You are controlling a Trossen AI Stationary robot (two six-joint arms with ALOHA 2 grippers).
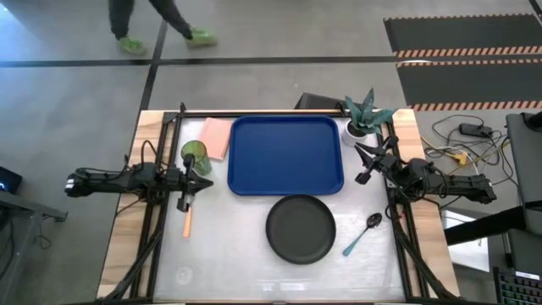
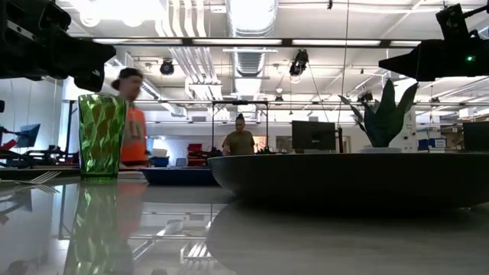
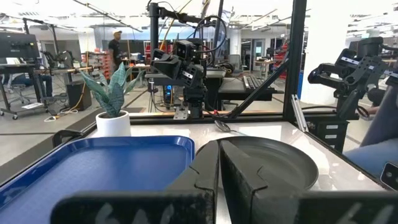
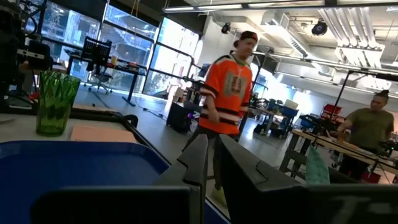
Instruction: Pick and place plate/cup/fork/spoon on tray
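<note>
Waiting arms: left gripper (image 1: 188, 174) beside the cup (image 1: 195, 156), right gripper (image 1: 369, 161) off the tray's right edge; both sets of jaws closed on nothing.
Tray (image 1: 286, 154): blue, holds nothing.
Plate (image 1: 301, 229): bare, on the table in front of the tray.
Spoon (image 1: 362, 234): right of the plate.
Fork (image 1: 186, 219): on the table's left.

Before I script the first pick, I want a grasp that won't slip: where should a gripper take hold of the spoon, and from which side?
Probably the spoon's teal handle, near its middle, coming straight down from above. It lies flat on the table, slanting from its dark bowl toward the plate, so the fingers should close across the slim handle. The right gripper is on that side.
</note>
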